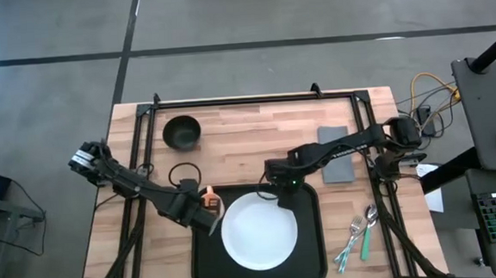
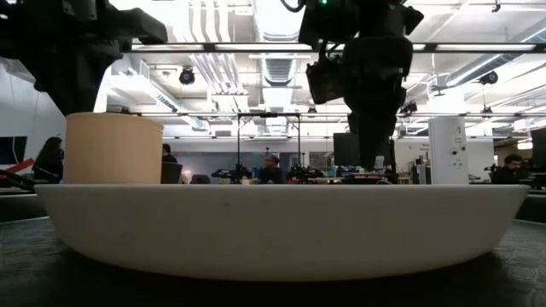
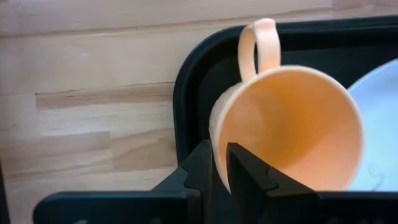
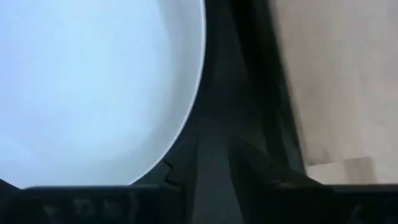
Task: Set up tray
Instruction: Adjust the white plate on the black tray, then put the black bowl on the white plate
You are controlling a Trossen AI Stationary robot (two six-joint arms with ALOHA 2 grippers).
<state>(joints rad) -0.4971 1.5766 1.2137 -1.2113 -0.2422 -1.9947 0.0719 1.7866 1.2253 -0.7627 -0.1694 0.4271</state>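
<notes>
The left gripper (image 3: pixel 221 171) pinches the cup (image 3: pixel 292 127) rim to seat it in the tray's (image 1: pixel 311 247) far-left corner beside the plate (image 1: pixel 258 231); the right gripper's (image 1: pixel 271 189) fingers stand slightly apart, empty.

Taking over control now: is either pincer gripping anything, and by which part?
The left pincer pinches the peach cup by its rim wall, at the tray corner. The right pincer holds nothing.

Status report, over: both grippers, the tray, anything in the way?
Left gripper pinching the peach cup wall at tray corner. Right gripper over tray's far rim, empty. White plate on tray. Nothing blocking.
</notes>
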